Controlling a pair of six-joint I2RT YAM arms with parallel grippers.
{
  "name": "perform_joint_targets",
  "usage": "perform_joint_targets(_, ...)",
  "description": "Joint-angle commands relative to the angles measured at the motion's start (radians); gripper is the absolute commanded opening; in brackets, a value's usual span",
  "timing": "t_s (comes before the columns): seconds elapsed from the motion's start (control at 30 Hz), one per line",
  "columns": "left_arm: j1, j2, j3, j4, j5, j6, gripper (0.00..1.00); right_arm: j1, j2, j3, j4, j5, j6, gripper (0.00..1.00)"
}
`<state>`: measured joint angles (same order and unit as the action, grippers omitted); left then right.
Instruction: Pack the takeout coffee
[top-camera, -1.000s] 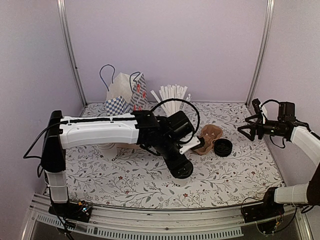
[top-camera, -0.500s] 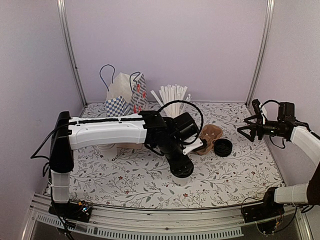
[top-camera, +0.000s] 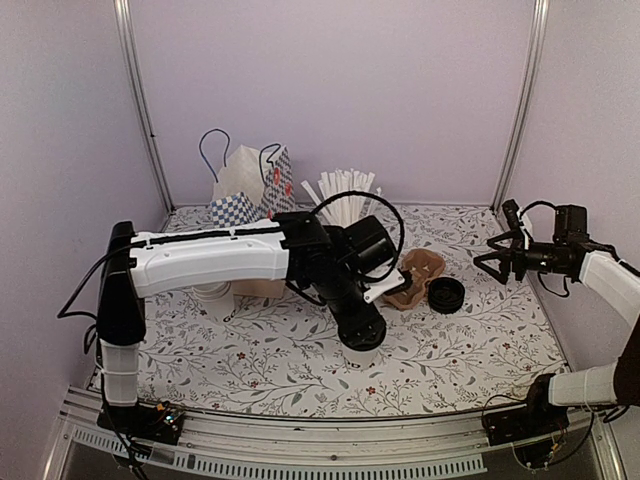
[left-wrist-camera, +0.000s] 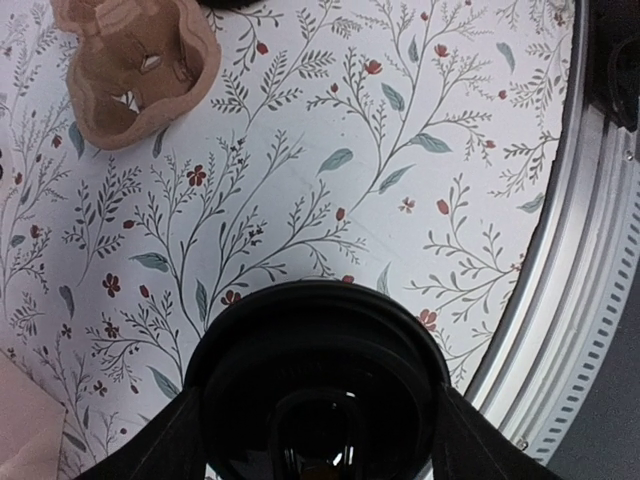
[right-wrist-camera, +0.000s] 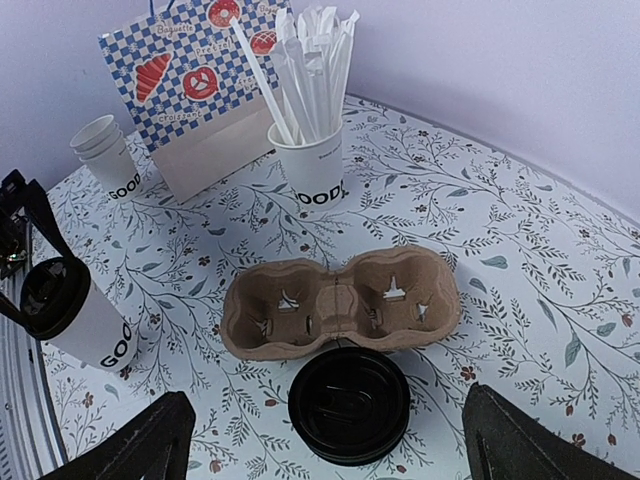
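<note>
The takeout coffee, a white paper cup with a black lid, is in my left gripper near the middle of the table. In the left wrist view the lid fills the space between my fingers. In the right wrist view the cup leans, with black fingers at its lid; I cannot tell if its base touches the table. The brown two-cup carrier lies empty to its right. My right gripper is open and empty, in the air at the right.
A stack of black lids sits beside the carrier. A white cup of straws, a checkered paper bag and a stack of empty cups stand at the back left. The table's metal front rail is close to the coffee.
My left arm has shifted slightly and its gripper has closed on the coffee. The right arm has not moved.
</note>
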<state>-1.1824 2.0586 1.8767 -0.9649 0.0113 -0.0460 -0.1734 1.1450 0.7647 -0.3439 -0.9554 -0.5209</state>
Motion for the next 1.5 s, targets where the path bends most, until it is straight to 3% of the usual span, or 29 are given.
perform_joint_targets(0.0, 0.032, -0.098, -0.040, -0.008, -0.042, -0.032, 0.64, -0.001, 0.023, 0.001, -0.007, -0.022, -0.007, 0.96)
perform_joint_targets(0.27, 0.107, -0.079, -0.025, 0.020, -0.047, -0.029, 0.62, -0.001, 0.023, -0.001, -0.012, -0.018, -0.007, 0.96)
perform_joint_targets(0.53, 0.097, 0.038, 0.157, 0.020, 0.019, 0.014, 0.61, 0.000, 0.011, 0.032, -0.082, 0.005, -0.046, 0.95)
perform_joint_targets(0.87, 0.043, 0.130, 0.236, -0.005, 0.009, 0.044, 0.63, 0.012, 0.043, 0.099, -0.205, -0.014, -0.091, 0.92)
perform_joint_targets(1.47, 0.015, 0.122, 0.254, 0.025, 0.032, 0.044, 0.86, 0.331, 0.098, 0.244, -0.434, 0.150, -0.278, 0.93)
